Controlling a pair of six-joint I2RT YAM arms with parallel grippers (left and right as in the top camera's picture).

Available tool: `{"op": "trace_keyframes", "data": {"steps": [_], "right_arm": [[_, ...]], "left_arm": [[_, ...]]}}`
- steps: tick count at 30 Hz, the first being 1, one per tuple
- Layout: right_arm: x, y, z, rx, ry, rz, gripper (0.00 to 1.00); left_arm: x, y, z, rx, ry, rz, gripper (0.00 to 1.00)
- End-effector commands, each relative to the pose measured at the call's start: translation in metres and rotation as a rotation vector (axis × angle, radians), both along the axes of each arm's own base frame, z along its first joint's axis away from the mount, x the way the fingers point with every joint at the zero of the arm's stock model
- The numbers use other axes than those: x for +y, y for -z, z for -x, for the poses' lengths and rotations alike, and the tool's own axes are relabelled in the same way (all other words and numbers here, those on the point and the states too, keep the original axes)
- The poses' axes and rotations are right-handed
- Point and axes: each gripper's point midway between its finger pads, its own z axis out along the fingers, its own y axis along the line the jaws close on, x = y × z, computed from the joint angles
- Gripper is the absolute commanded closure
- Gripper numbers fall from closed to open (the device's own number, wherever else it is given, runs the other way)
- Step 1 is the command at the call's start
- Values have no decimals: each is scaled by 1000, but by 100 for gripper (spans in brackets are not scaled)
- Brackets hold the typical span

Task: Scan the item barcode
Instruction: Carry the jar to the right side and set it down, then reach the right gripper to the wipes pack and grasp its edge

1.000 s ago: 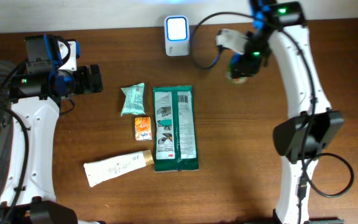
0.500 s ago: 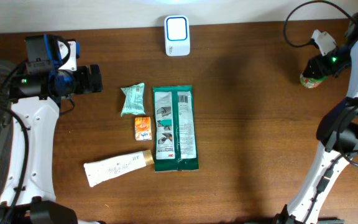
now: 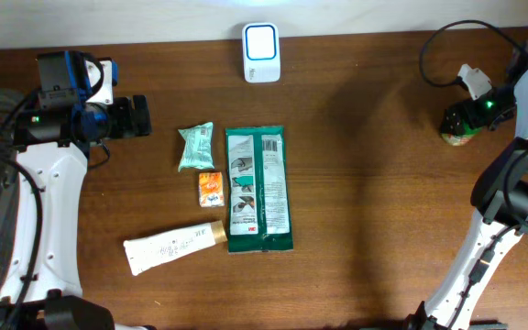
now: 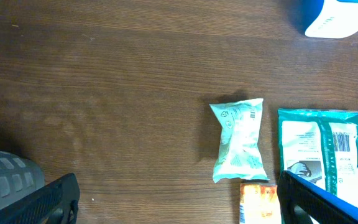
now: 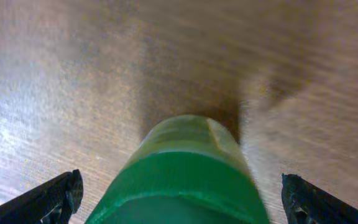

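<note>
nearest the robot's side of the table (image 3: 356, 229) lies a white tube (image 3: 174, 246), slanted, its gold cap just beside the lower left corner of a long dark green flat pack (image 3: 259, 188); neither has moved since the earlier frames. beyond the tube, a small orange packet (image 3: 211, 188) lies beside the pack's left edge, and a teal pouch (image 3: 195, 147) sits just past it, both where they were before. farther out on the left, the left gripper (image 3: 143, 116) hovers over bare wood to the left of the pouch, its jaws spread wide with nothing between them, the same pose as a second earlier. the change is all on the right. a second ago the right arm held a green round container (image 5: 182, 168) close to the white barcode scanner (image 3: 261, 40) at the far edge of the table; half a second ago it had swung to the far right side. now the right gripper (image 3: 459, 119) is over the wood near the right edge. in the right wrist view its fingertips (image 5: 55, 198) stand well apart, with wood showing between each one and the container, so the jaws are parted and no longer clamp it. the container rests against the table, its shadow joined to it; whether it stands upright or lies on its side cannot be told. the scanner has not moved and is well apart from the container.
</note>
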Motion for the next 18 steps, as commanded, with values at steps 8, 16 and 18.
{"op": "trace_keyframes", "data": {"steps": [8, 16, 18], "right_arm": [[21, -147, -31, -371, 181, -253, 2], [204, -219, -9, -119, 174, -920, 2], [234, -189, -5, -48, 141, -721, 2]], "left_arm": [[1, -4, 0, -12, 14, -9, 1], [1, -4, 0, -12, 14, -9, 1], [1, -4, 0, -12, 14, -9, 1]]}}
